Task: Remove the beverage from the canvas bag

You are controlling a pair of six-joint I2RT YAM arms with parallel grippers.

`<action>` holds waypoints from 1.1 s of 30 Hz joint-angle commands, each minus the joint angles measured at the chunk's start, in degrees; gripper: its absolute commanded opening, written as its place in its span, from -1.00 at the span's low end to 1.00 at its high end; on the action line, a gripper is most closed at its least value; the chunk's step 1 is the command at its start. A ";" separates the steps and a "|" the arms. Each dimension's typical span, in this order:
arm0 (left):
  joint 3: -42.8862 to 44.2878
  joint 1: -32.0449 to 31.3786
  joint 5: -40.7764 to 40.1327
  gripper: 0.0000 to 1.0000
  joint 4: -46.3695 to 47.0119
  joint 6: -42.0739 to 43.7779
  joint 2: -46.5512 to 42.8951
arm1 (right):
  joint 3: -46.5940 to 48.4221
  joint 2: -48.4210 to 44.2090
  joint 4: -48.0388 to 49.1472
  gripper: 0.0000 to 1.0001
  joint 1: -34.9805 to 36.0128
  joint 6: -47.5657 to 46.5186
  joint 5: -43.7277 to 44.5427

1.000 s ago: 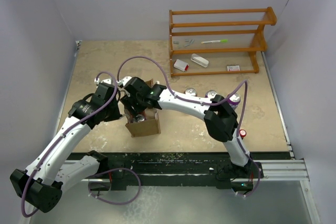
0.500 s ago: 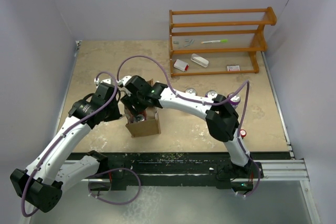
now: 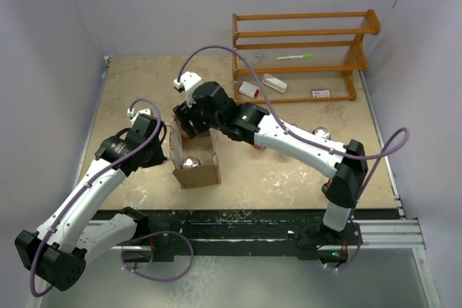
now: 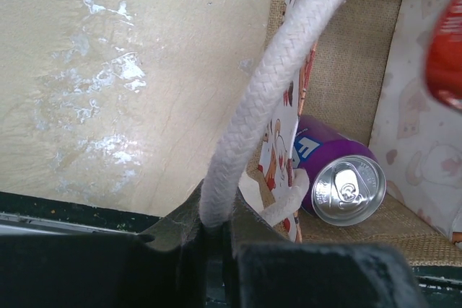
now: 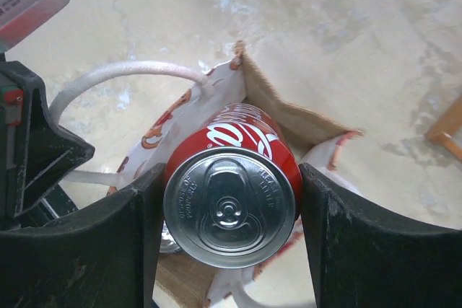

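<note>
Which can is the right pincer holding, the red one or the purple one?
The red can, clamped in the right pincer over the canvas bag. The purple can sits inside the bag, whose rope handle the left pincer grips.

**Red can hanging over the bag, purple one standing inside**

The tan canvas bag [image 3: 197,175] is standing upright on the table with its mouth gaping open and a cartoon-print lining showing. One white rope handle [image 4: 260,113] is running in a loose curve into the left gripper [image 4: 213,232]. The red cola can [image 5: 231,207] is sitting clamped in the right gripper [image 5: 229,239] over the bag's far end. A purple can [image 4: 336,178] is standing upright on the burlap floor, silver top showing.
</note>
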 commanded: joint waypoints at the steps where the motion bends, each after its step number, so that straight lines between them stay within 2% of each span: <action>1: 1.65 -0.28 -2.41 -1.00 -0.78 -1.54 -1.10 | -3.10 -9.22 9.76 -1.00 -0.52 -1.61 5.53; 6: 1.88 -0.28 -2.72 -1.00 -1.19 -1.88 -0.06 | -11.91 -19.83 17.69 -1.00 -0.51 -5.85 11.35; 10: 1.92 -0.28 -3.72 -1.00 -1.74 -2.53 0.02 | -20.45 -27.93 21.97 -1.00 -0.51 -9.07 19.73; 17: 2.14 -0.28 -4.52 -1.00 -2.61 -3.41 0.08 | -28.99 -33.74 23.64 -1.00 -1.48 -6.44 29.69; 25: 2.22 -0.29 -3.82 -1.00 -2.69 -3.15 2.20 | -32.93 -38.08 30.59 -1.00 -1.98 -9.15 26.11; 29: 2.25 -0.37 -3.56 -1.00 -2.61 -3.02 2.24 | -33.64 -35.86 26.70 -1.00 -2.52 -8.57 29.94; 33: 2.19 -0.45 -3.55 -1.00 -2.61 -2.97 2.36 | -34.84 -33.06 25.44 -1.00 -4.67 -6.34 26.33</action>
